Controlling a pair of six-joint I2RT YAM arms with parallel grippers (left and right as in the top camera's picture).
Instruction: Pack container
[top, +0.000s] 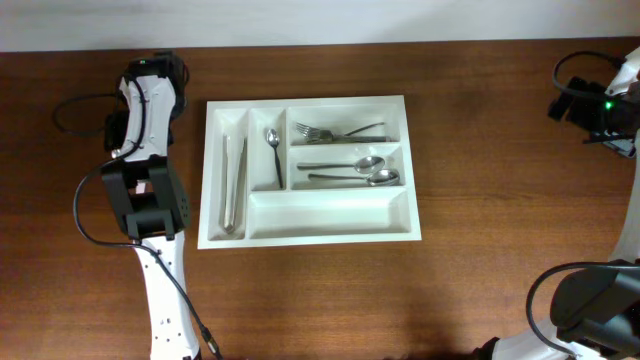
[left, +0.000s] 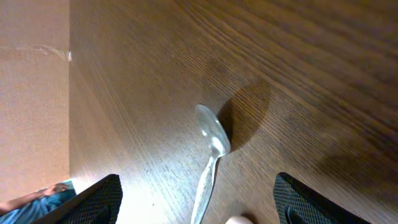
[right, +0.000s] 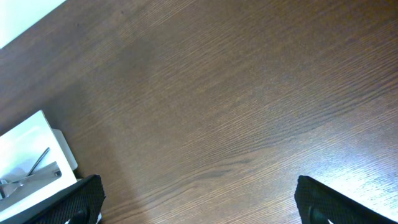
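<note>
Currently catalogued, item by item: a loose spoon (left: 212, 134) is lying flat on the brown wooden table (top: 480, 290). In the left wrist view its long axis is running from the bowl near the centre down to about 6 o'clock, handle end toward the camera. The left gripper (left: 198, 186) is hovering over it with jaws standing wide apart, one finger (left: 93, 202) sitting at 8 o'clock and the other at 4 o'clock. The handle is passing between them, crosswise to their line, with neither finger touching it, and nothing is being held. From overhead the loose spoon is hiding beneath the left arm, so its heading against the tray is not readable. The white cutlery tray (top: 330, 239) is sitting mid-table, lying at 3 o'clock from the left gripper and just beside that arm. It is carrying tongs (top: 234, 180) in the leftmost narrow slot, a single spoon (top: 274, 155) in the next, forks (top: 335, 131) in the top wide bay and a pair of spoons (top: 365, 168) in the middle bay, while the bottom wide bay is showing bare. The right gripper (right: 198, 199) is hanging open and empty over bare wood, off at the tray's 2 o'clock and well apart. Judgement: the left arm is standing far nearer, so the coming move is likely calling for a pinch across the handle, then a carry toward 3 o'clock.
</note>
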